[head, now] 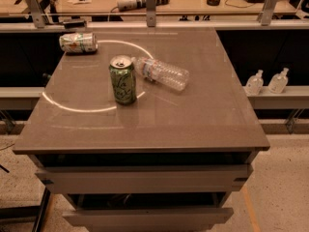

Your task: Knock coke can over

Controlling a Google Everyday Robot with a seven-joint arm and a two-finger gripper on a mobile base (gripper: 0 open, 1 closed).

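Observation:
A green can [122, 79] stands upright on the grey table [193, 120], left of its middle, with the open top showing. A silver can [78, 42] with green and orange marks lies on its side at the table's back left corner. I cannot tell from their markings which of the two is the coke can. My gripper and arm are out of view.
A clear plastic water bottle [161, 73] lies on its side just right of the green can, cap end toward it. A white ring of reflected light [72, 108] crosses the tabletop. Two small white bottles [266, 81] stand on a low shelf at right. A workbench [193, 4] runs behind.

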